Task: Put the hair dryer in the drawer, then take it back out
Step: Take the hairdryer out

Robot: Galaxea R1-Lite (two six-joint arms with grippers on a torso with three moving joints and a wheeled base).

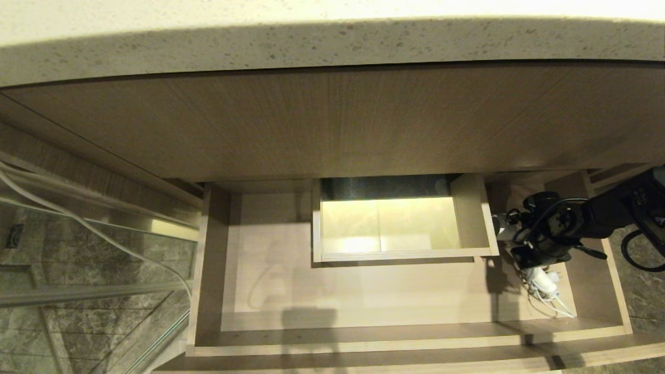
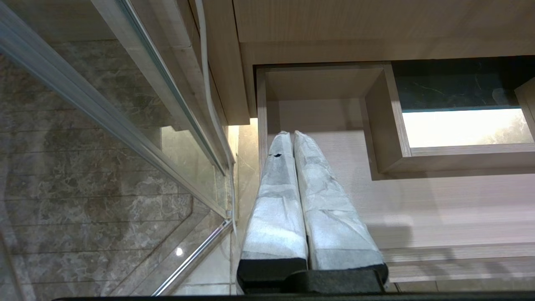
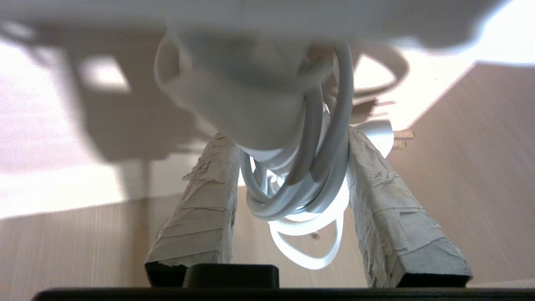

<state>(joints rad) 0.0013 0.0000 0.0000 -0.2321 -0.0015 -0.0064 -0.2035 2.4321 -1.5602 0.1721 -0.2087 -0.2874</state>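
The drawer [image 1: 363,291] stands pulled out, its pale floor bare in the middle and its boxed cutout [image 1: 400,254] at mid-back. My right gripper [image 1: 535,267] hangs over the drawer's right end, shut on the white hair dryer [image 1: 543,280]. In the right wrist view the hair dryer [image 3: 250,108] and its coiled white cord [image 3: 309,196] sit between the taped fingers [image 3: 388,196], just above the drawer floor. My left gripper [image 2: 288,133] is shut and holds nothing; it sits by the drawer's [image 2: 418,200] left wall. The head view does not show it.
A tall wood panel [image 1: 332,124] and a speckled stone counter [image 1: 332,41] overhang the drawer's back. A glass panel [image 1: 78,270] with a metal frame and a white cable [image 1: 78,223] stand to the left. Dark marble floor tiles [image 2: 83,188] lie below.
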